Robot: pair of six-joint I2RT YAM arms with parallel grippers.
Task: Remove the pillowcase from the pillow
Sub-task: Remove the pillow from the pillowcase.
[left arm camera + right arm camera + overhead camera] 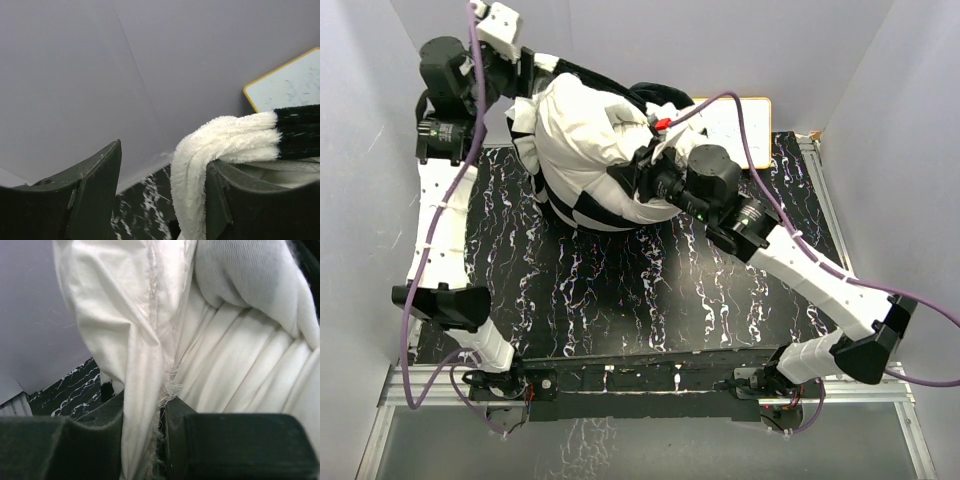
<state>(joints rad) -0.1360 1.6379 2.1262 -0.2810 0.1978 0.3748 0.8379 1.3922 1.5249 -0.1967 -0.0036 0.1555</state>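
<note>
— Where is the pillow (pixel 582 130)?
— At the far edge of the tabletop (pixel 650 290), toward the far-left corner: a plump white bulk. The pillowcase (pixel 588 215) is bunched along its near side and shows black behind its far side, so much of the white lies bare.
— The right pincer (pixel 145 407)?
— Narrow, clamped on the pillow's smooth white cloth along a frayed seam. The cloth fills the slit between its fingers (pixel 65 440). Seen from above, it sits at the pillow's right end.
— And the left pincer (pixel 165 160)?
— Wide. It is at the pillow's far-left end, close to the back wall. A cream plush fold of the pillowcase drapes over the inner face of one finger (pixel 260 205) and runs on into a black square. The other finger stands well apart from the fold.
— Anything else on there?
— A white board (pixel 745 120) with a yellow rim, at the far edge, just right of the pillow.
</note>
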